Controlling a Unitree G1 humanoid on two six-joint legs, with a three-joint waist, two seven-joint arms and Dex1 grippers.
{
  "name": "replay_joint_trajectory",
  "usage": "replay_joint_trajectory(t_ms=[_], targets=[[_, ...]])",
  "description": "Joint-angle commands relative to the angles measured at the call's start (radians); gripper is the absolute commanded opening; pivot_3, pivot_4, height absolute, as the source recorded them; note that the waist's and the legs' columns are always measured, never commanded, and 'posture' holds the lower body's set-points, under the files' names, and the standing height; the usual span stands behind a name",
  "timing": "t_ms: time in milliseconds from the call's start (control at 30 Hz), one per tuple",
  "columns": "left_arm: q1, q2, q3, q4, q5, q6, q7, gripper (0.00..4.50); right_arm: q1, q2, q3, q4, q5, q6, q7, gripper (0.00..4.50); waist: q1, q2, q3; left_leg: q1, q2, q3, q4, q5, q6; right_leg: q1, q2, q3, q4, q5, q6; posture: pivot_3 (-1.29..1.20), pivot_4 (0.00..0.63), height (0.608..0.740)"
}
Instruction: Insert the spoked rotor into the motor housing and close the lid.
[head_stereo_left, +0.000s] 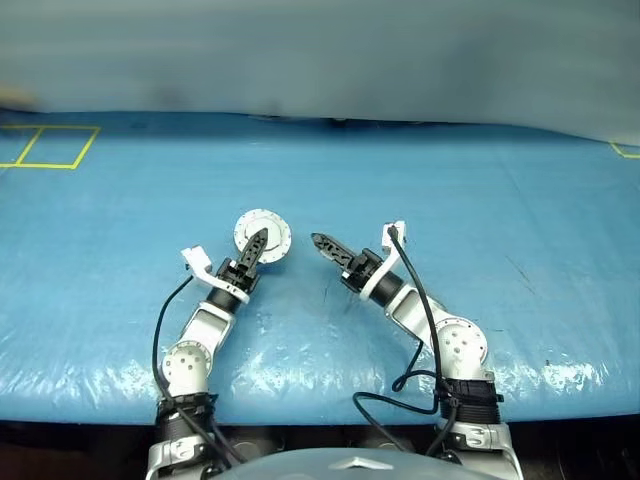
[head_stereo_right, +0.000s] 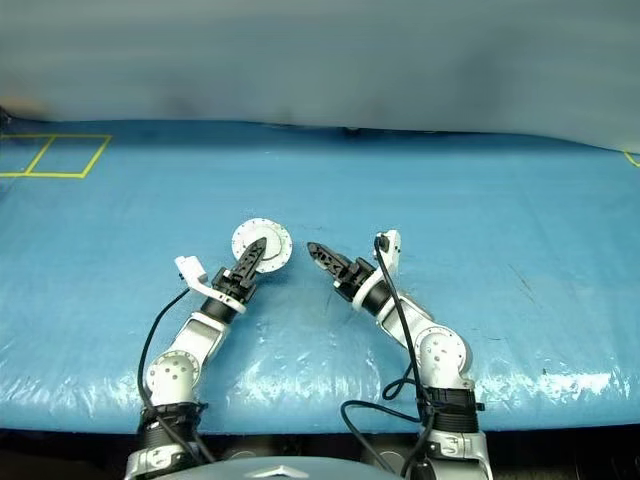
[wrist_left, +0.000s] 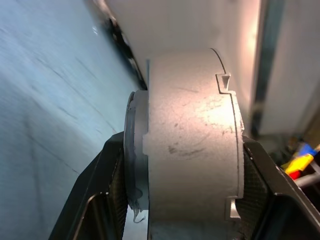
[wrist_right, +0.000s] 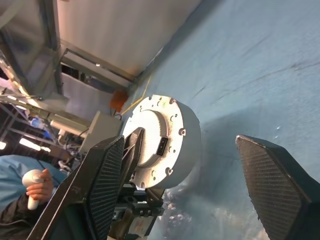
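The motor housing (head_stereo_left: 270, 228) is a round grey drum with small screws around its pale face, and the lid is closed onto it. It is near the middle of the blue table. My left gripper (head_stereo_left: 258, 242) is shut on it across its thickness, one finger (wrist_left: 107, 195) on each flat face. In the right wrist view one left finger lies over the housing's face (wrist_right: 165, 145). My right gripper (head_stereo_left: 320, 241) is a short way to the right of the housing, open, with nothing between its fingers (wrist_right: 107, 175). The spoked rotor is hidden.
The blue sheet over the table (head_stereo_left: 480, 190) is bare around both arms. Yellow tape squares (head_stereo_left: 50, 147) mark its far left corner. A person holding a controller (wrist_right: 35, 182) is beyond the table's left edge, among metal frames.
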Motion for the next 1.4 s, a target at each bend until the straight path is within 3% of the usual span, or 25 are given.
replay_joint_trajectory(t_ms=[33, 200, 367, 500, 600, 900, 1000, 1100, 1267, 1400], targets=[[-0.147, -0.004, 0.073, 0.102, 0.051, -0.142, 0.088, 2.54, 0.002, -0.002, -0.002, -0.036, -0.016, -0.032, 0.019, 3.73, -0.001, -0.002, 0.001, 0.0, 0.0, 0.0, 0.0, 0.0, 0.0, 0.0, 0.0, 0.0, 0.0, 0.0, 0.0, 0.0, 0.15, 0.74], [-0.307, 0.044, 0.133, 0.309, 0.123, -0.227, 0.143, 2.54, 0.03, -0.003, 0.017, -0.057, -0.037, -0.042, 0.028, 3.73, 0.0, -0.005, 0.003, -0.001, 0.0, 0.0, 0.001, 0.0, 0.001, 0.0, 0.004, 0.0, 0.0, 0.001, 0.001, 0.0, 0.15, 0.74], [-0.37, 0.078, 0.154, 0.417, 0.178, -0.287, 0.147, 2.54, 0.04, 0.003, 0.014, -0.066, -0.045, -0.049, 0.024, 3.73, -0.003, -0.005, 0.003, -0.001, 0.0, 0.0, 0.0, 0.0, 0.001, 0.0, 0.004, 0.0, -0.002, 0.001, 0.001, 0.0, 0.15, 0.74], [-0.358, 0.084, 0.149, 0.418, 0.22, -0.316, 0.15, 3.63, 0.037, 0.003, 0.015, -0.059, -0.058, -0.053, 0.02, 3.76, -0.003, -0.005, 0.003, -0.001, 0.0, 0.0, 0.0, 0.0, 0.0, 0.0, 0.005, 0.0, -0.001, 0.001, 0.001, 0.0, 0.15, 0.74], [-0.325, 0.098, 0.169, 0.389, 0.316, -0.455, 0.242, 4.46, 0.032, 0.004, 0.013, -0.047, -0.063, -0.052, 0.017, 3.76, -0.009, -0.005, 0.003, 0.002, 0.0, 0.001, 0.001, 0.001, 0.0, 0.001, 0.001, 0.001, 0.0, 0.001, 0.001, 0.0, 0.15, 0.74], [-0.147, 0.193, 0.203, 0.211, 0.414, -0.582, 0.272, 4.46, -0.006, -0.012, 0.011, 0.006, -0.141, -0.077, 0.011, 3.76, -0.005, -0.005, 0.003, 0.002, 0.002, 0.001, 0.0, 0.002, -0.002, 0.0, 0.001, 0.002, 0.001, 0.002, -0.001, 0.0, 0.15, 0.74], [-0.069, 0.233, 0.132, 0.122, 0.453, -0.593, 0.155, 4.46, -0.007, -0.056, 0.082, 0.014, -0.326, -0.233, 0.033, 3.76, 0.002, -0.006, 0.002, 0.002, 0.001, 0.0, 0.0, 0.001, -0.002, 0.0, 0.0, 0.001, 0.001, 0.002, -0.001, 0.0, 0.15, 0.74], [0.051, 0.279, -0.038, -0.049, 0.472, -0.596, -0.086, 4.46, -0.006, -0.134, 0.163, 0.07, -0.567, -0.498, 0.067, 3.76, 0.004, -0.005, 0.003, 0.002, -0.001, 0.0, 0.0, 0.001, -0.001, -0.003, -0.002, 0.0, -0.001, 0.003, 0.001, 0.0, 0.15, 0.74], [0.125, 0.364, -0.23, -0.178, 0.53, -0.558, -0.286, 4.46, -0.008, -0.227, 0.172, 0.103, -0.642, -0.631, 0.189, 3.76, -0.004, -0.004, 0.003, 0.003, -0.003, 0.0, 0.0, 0.002, 0.0, 0.001, -0.004, 0.001, -0.001, 0.005, 0.002, 0.0, 0.15, 0.74], [0.108, 0.438, -0.355, -0.159, 0.646, -0.568, -0.372, 4.46, 0.006, -0.311, 0.16, 0.102, -0.657, -0.669, 0.283, 3.76, -0.005, -0.004, 0.004, 0.004, -0.001, 0.0, 0.0, 0.003, -0.001, 0.002, -0.002, 0.001, 0.0, 0.005, 0.0, 0.0, 0.15, 0.74]])
